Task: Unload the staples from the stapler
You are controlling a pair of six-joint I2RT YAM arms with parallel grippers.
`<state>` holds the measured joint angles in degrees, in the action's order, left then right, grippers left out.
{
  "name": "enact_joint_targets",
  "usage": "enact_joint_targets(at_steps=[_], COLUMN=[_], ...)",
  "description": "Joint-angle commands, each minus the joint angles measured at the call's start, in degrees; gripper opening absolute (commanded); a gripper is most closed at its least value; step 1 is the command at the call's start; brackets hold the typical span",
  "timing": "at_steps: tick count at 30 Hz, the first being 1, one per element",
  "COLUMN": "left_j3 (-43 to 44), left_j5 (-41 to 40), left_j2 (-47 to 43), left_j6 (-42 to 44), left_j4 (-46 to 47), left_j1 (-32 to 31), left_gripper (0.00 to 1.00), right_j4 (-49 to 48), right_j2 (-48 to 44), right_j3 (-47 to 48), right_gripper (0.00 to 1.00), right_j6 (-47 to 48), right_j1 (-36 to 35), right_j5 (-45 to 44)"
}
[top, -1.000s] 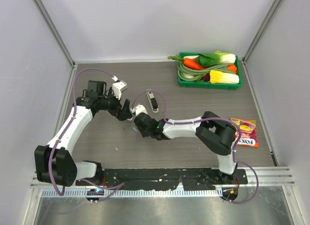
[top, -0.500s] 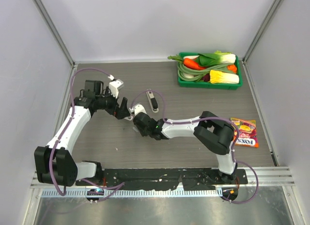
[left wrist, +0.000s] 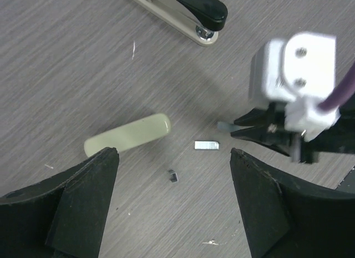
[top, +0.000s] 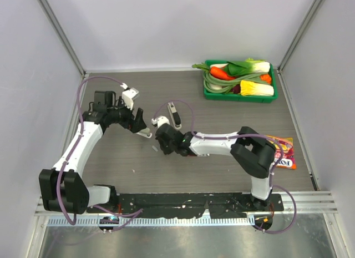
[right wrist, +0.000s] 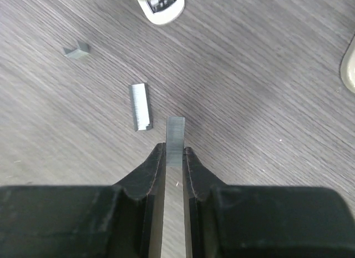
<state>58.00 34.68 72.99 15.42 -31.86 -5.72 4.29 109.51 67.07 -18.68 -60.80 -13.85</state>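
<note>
Staples (right wrist: pixel 175 130) in a short strip are clamped between the fingers of the right gripper (right wrist: pixel 174 153), low over the table (right wrist: pixel 266 91); a second strip (right wrist: pixel 140 106) lies just beside it. Stapler (left wrist: pixel 183 8) rests near, a little further along the table. Left gripper (left wrist: pixel 173 158) hangs with jaws wide apart, empty. I judge the unloading nearly done: next, the held strip must be laid down by opening gently

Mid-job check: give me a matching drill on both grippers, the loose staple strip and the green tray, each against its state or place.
Things:
1. left gripper
2. right gripper
3. loose staple strip
4. green tray

States:
A. holds vegetables
B. lying flat on the table
C. open, holding nothing
D. shut on held staple strip

Pairs: 1-C; 2-D; 3-B; 4-A
</note>
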Motion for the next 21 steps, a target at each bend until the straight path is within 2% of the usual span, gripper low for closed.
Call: enact_joint_targets(at_steps=[1, 3, 4, 6, 7, 10, 14, 17, 21], left_j3=[4.66, 8.07, 9.05, 12.38, 13.27, 13.81, 7.33, 0.93, -10.07], left_j5=[1.62, 1.8, 1.8, -0.91, -2.06, -5.14, -8.74, -8.58, -6.47], left_j2=[-2.94, -2.59, -2.76, -3.9, -4.43, -8.55, -14.8, -19.36, -25.78], left_j6=[3.47, 5.92, 10.46, 16.19, 23.01, 34.71, 44.14, 46.88, 47.86], left_j4=[2.69, 0.49, -2.57, -6.09, -9.77, -11.3, -6.65, -1.12, 14.22], left_j1=[0.09, -0.17, -0.78, -2.1, -3.67, -5.79, -8.69, -9.49, -10.37], left_gripper=[0.84, 0.84, 0.85, 0.95, 1.0, 1.0, 1.0, 1.0, 1.0], right_j4=[0.01, -0.95, -1.22, -1.48, -1.66, -3.76, -5.79, -6.58, -8.68], right_j2=[-9.22, -11.24, -11.69, -12.65, -13.01, -13.36, -13.19, -13.19, -13.36], right_j3=[0.87, 0.52, 0.43, 0.52, 0.52, 0.26, 0.78, 1.22, 1.31], right_gripper=[0.05, 0.04, 0.05, 0.04, 0.04, 0.04, 0.04, 0.04, 0.04], right_j6=[-6.36, -9.7, -10.84, -13.04, -13.57, -16.38, -18.24, -19.29, -22.1], right_j1=[6.47, 9.1, 11.2, 12.98, 14.03, 15.35, 16.06, 16.5, 17.46], right_j5=[16.42, 23.04, 28.64, 32.9, 34.75, 41.17, 46.0, 48.29, 51.98])
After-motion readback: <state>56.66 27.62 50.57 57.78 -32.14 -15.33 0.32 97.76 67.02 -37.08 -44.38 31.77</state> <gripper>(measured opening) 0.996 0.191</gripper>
